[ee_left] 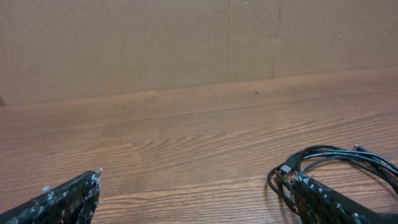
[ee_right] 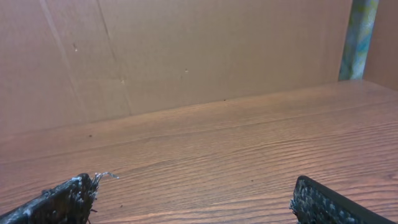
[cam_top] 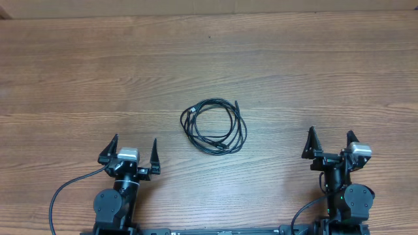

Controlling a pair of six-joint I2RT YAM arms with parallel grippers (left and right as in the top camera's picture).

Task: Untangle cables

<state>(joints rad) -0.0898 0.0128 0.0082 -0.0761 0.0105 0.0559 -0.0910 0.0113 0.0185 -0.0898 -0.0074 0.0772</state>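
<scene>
The cables (cam_top: pixel 190 113) lay as one tangled coil of thin black cords near the middle of the wooden worktop (cam_top: pixel 78 72), touching neither arm. The left tool (cam_top: pixel 135 145) and the right tool (cam_top: pixel 332 135) were both released, fingers spread wide and empty. The coil sat nearer the left one.

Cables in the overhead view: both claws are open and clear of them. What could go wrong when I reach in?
The cables lie as one overlapping coil, so the left claw may pinch several strands and drag the whole bundle.
They are thin and flat on the table; a low claw could scrape the wood.
The right wrist view shows no cable, so the right claw would approach half blind.
</scene>
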